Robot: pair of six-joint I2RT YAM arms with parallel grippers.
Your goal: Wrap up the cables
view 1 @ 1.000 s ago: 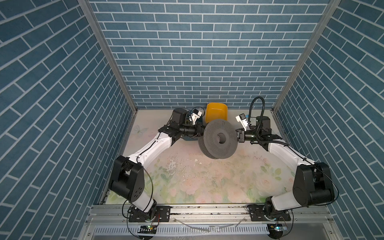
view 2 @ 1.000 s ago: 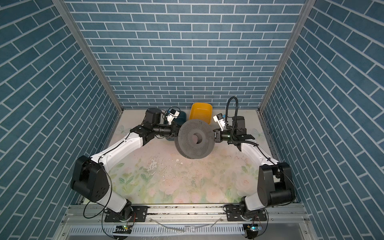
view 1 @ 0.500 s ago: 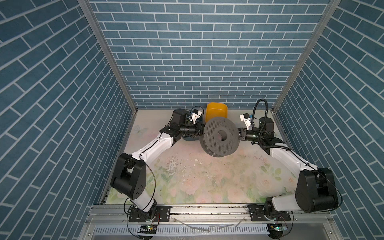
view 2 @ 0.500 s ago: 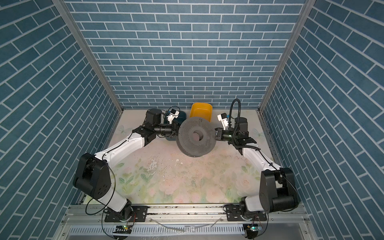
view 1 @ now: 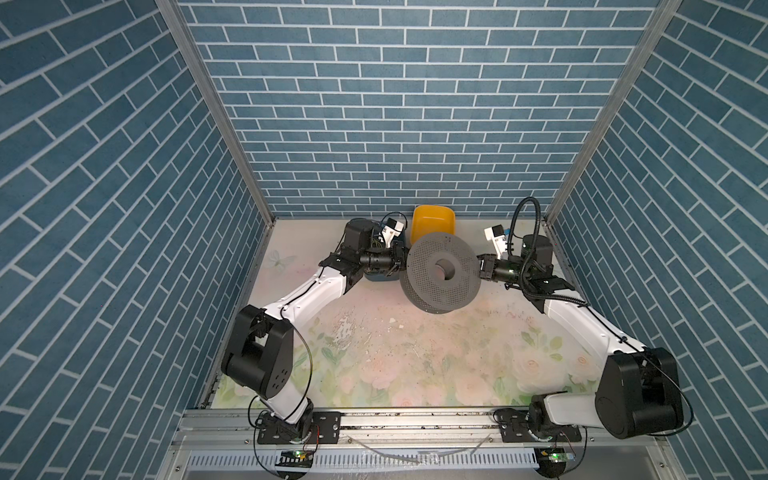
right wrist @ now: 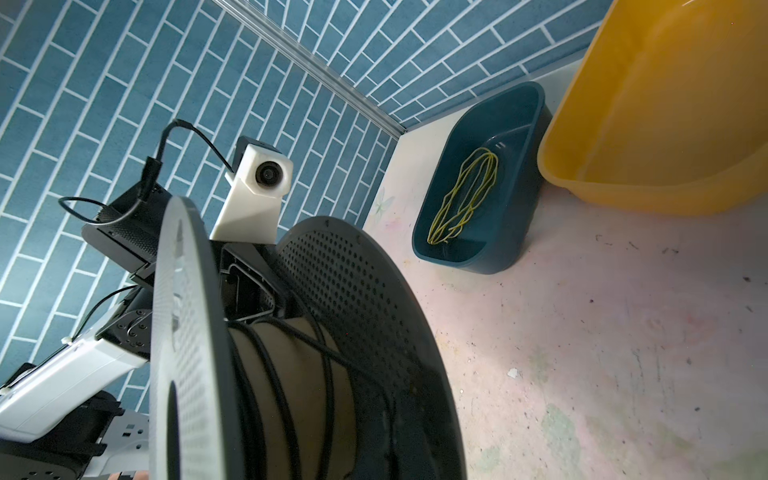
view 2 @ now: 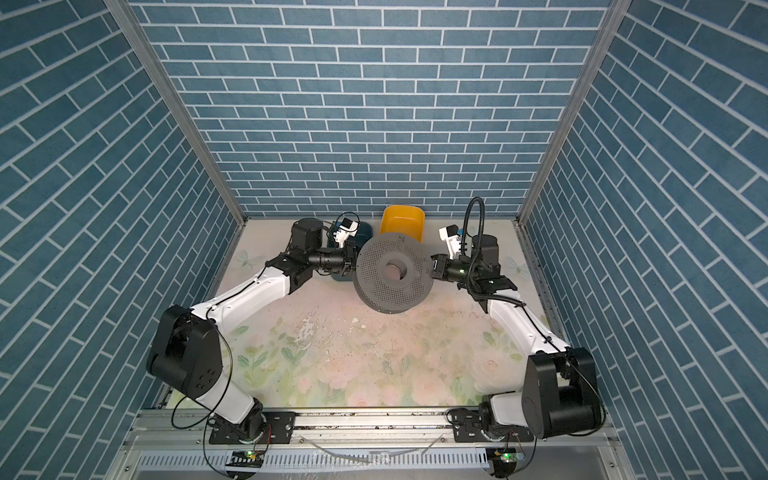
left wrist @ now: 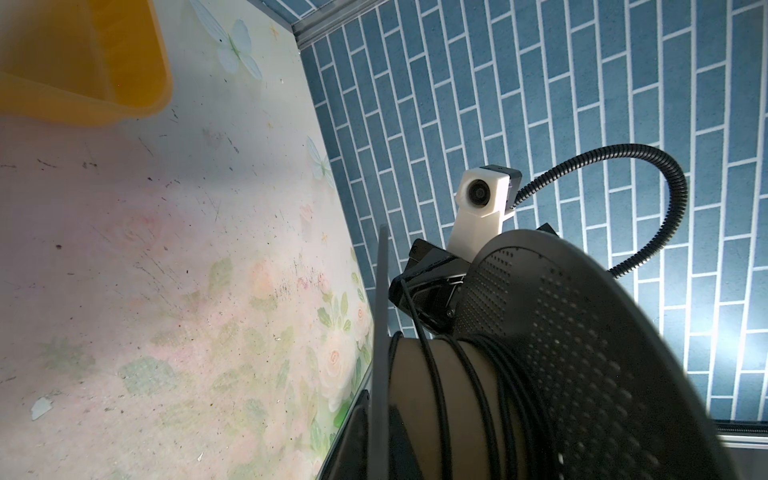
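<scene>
While both arms reach in from either side at the back of the flowered table (view 1: 395,353), a grey perforated spool (view 1: 440,297) hangs tilted between them, lifted off the tabletop. Both top views show this. The left gripper (view 1: 401,266) is clenched on the spool's left rim, and the right gripper (view 1: 482,268) is clenched on the thin black cable at the spool's right side. A yellow tub (view 1: 432,220) stands just behind the spool against the back wall. A blue tub (view 2: 365,232) sits beside the yellow one, partly hidden by the left arm. From above, the spool's upper disc hides the cable.

On the left wrist camera, the spool fills the lower right. The thin black cable (left wrist: 490,395) is wound in several turns around the brown core, between the two discs. One strand leads off the core toward the right gripper across the spool. The near disc's thin edge runs down between the dark fingers of the left gripper.

On the right wrist camera, the cable (right wrist: 270,374) again circles the core in loose, crossing turns. Beyond the spool, the blue tub holds a small bundle of yellow strands (right wrist: 465,195), with the yellow tub touching its side.
</scene>
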